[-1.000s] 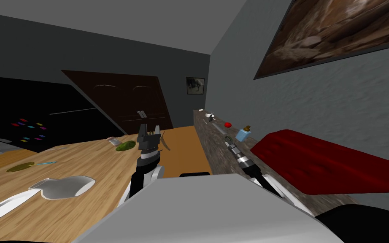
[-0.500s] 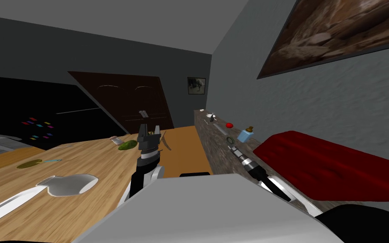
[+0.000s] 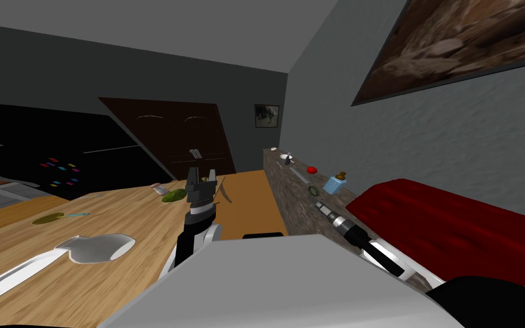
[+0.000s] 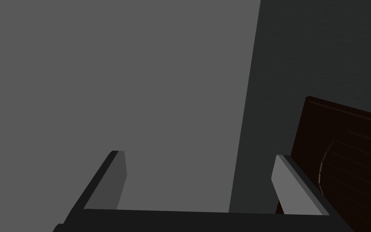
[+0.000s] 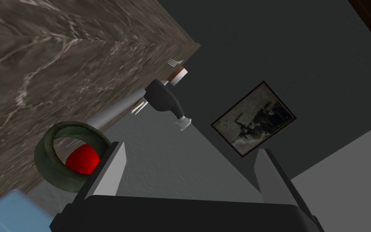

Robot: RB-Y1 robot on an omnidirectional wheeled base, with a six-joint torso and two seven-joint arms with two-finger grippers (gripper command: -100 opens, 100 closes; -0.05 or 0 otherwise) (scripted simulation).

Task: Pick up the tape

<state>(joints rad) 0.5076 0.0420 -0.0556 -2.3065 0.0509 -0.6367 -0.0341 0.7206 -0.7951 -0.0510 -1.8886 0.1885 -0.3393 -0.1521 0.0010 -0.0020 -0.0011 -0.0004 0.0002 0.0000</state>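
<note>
**Right hand spread just short of the tape on the stone worktop**

The stone-patterned worktop runs along the grey wall, under the right arm. The wooden worktop lies to the other side, under the left arm. A dark red cloth is heaped on the stone worktop beside the right forearm, behind the hand.

The right hand reaches out low over the stone worktop. In its wrist view the right hand has its two fingers spread wide, with nothing between them.

The left hand is held upright above the edge of the wooden worktop. Its fingers are also spread and empty in its own view.

A pale blue bottle with a brown cap stands near the right hand, on the wall side; it shows as a blue corner by the hand's body. A grey rod lies further along the worktop beyond the fingertips.

The tape, a dark green ring, stands on its edge on the stone worktop just beside one right finger, outside the gap between the two. Whether that finger touches it cannot be told. From the head camera the tape sits just ahead of the fingertips.

A red ball shows through the ring's hole. In the head view the ball lies past the tape, further from the hand.
</note>
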